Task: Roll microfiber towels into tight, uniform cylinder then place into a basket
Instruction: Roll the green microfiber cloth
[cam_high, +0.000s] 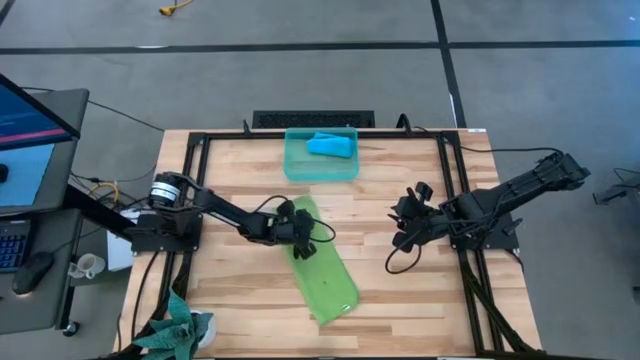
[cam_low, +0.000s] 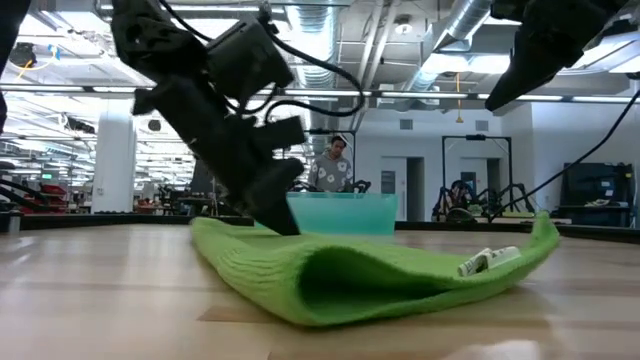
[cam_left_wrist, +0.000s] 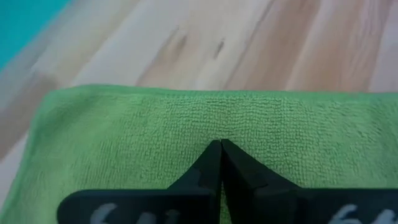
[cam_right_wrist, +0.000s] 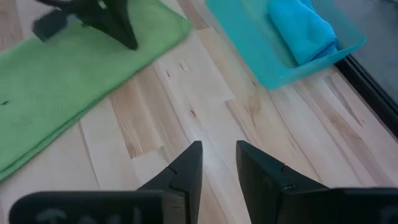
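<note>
One light wooden table (cam_high: 400, 300) carries the towels and basket. Lime green microfiber towel (cam_high: 322, 265) lies folded over mid-table, the left gripper (cam_left_wrist: 221, 149) pressing closed on its far end. Translucent teal basket (cam_high: 296, 168) holds the rolled sky-blue towel (cam_high: 330, 146). Right gripper (cam_right_wrist: 219, 163) hovers part-open, empty.

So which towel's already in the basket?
The blue towel, bundled inside the basket. The green towel lies folded on the table.

Even, bright overhead lighting; ceiling lamps (cam_low: 445, 62) glare in low view. Soft shadows on table (cam_high: 400, 290). Left wrist view: table edges blurred.
</note>
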